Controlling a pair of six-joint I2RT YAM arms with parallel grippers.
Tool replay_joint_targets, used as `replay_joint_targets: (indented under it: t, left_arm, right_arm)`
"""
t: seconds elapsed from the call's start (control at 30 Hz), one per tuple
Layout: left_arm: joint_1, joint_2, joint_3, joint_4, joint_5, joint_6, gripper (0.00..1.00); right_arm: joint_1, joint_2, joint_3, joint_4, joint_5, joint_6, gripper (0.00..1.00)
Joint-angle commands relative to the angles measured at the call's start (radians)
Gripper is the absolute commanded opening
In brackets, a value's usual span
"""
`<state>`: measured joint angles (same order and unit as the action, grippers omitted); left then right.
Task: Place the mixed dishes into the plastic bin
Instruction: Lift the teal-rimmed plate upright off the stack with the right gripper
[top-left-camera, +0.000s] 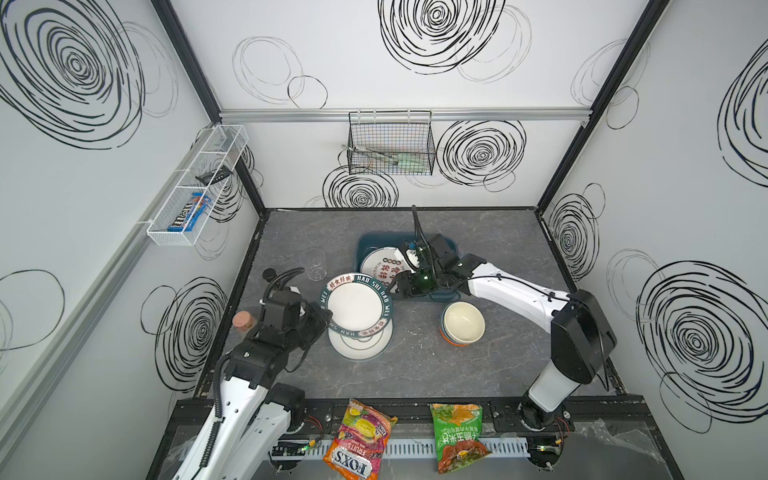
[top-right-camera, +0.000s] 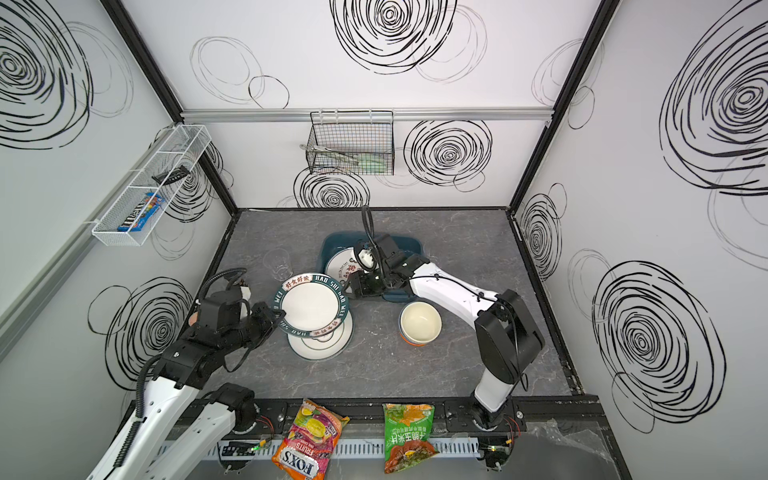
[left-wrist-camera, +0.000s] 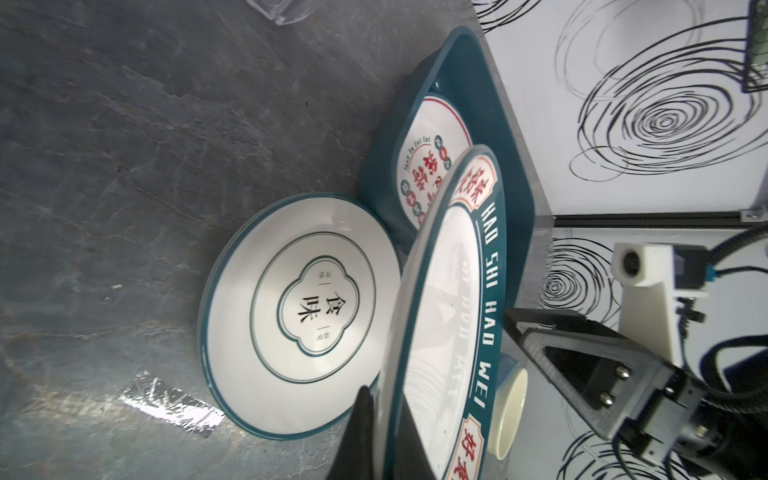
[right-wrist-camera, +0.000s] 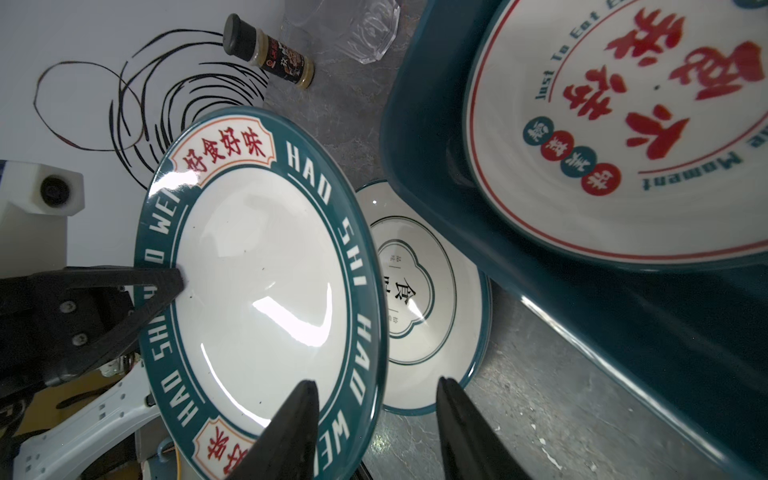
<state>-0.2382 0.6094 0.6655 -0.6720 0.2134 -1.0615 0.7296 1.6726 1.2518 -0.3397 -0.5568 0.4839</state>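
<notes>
Your left gripper (top-left-camera: 327, 316) clamps the round white teal-rimmed lettered plate (top-left-camera: 356, 307), left of the dark teal plastic bin (top-left-camera: 367, 243); your right gripper (right-wrist-camera: 376, 384) gapes.

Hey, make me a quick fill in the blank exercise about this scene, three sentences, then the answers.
1. The left hand holds the lettered plate by its ___.
2. The red-character plate lies ___ the teal bin.
3. The right hand has its jaws ___.
Missing words: rim; inside; open.
</notes>
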Motion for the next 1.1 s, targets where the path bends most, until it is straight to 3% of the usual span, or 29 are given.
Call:
replay_joint_targets:
  t: [0.0,0.2,0.6,0.67,0.73,0.93,1.07]
  left_arm:
    - [-0.019,0.008,-0.004,0.211,0.061,-0.038,0.00]
    - [-0.085,0.051,-0.008,0.314,0.053,-0.064,0.00]
    - [-0.155,0.122,-0.025,0.426,0.021,-0.081,0.02]
    - [-0.158,0.135,-0.027,0.433,0.016,-0.077,0.15]
    - [-0.160,0.148,-0.030,0.442,0.014,-0.073,0.19]
    - [-0.163,0.167,-0.039,0.444,0.011,-0.059,0.55]
    - [-0.162,0.151,-0.054,0.430,0.003,-0.048,0.66]
  right_arm:
    - [-0.026,-0.047,-0.032,0.063,-0.071,0.035,0.51]
    - [-0.067,-0.086,-0.073,0.118,-0.130,0.069,0.48]
    - [-0.131,-0.138,-0.120,0.166,-0.181,0.096,0.12]
    - [-0.147,-0.147,-0.128,0.173,-0.183,0.099,0.06]
    - [-0.165,-0.153,-0.130,0.175,-0.181,0.097,0.02]
    - [-0.231,-0.162,-0.126,0.159,-0.170,0.090,0.00]
    - [-0.270,-0.159,-0.120,0.154,-0.147,0.078,0.00]
